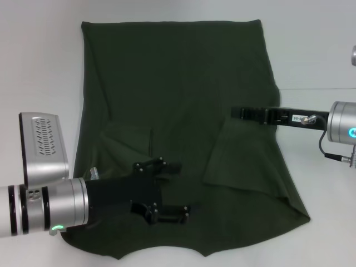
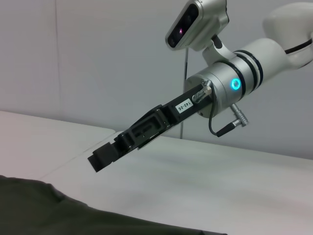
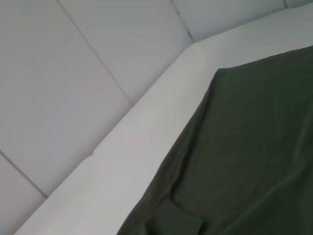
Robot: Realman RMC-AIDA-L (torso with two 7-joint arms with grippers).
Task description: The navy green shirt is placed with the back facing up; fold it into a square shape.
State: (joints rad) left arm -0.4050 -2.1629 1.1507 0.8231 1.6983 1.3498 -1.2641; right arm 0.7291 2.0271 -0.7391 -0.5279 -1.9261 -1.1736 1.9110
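Observation:
The navy green shirt (image 1: 183, 83) lies flat on the white table (image 1: 39, 67), plain side up, with both side parts folded inward into flaps. My left gripper (image 1: 172, 189) hovers open over the shirt's near left part, nothing between its fingers. My right gripper (image 1: 235, 113) reaches in from the right, its tip at the upper corner of the right flap (image 1: 245, 158). In the left wrist view the right gripper (image 2: 101, 157) hangs above the table, slightly open and holding nothing. The shirt's edge (image 2: 29, 205) shows there, and the shirt (image 3: 254, 147) fills part of the right wrist view.
A bare white table surrounds the shirt, with a seam line (image 1: 317, 89) running on the right side. Pale wall panels (image 3: 73, 73) rise behind the table's far edge. A small metal part (image 1: 353, 55) shows at the right border.

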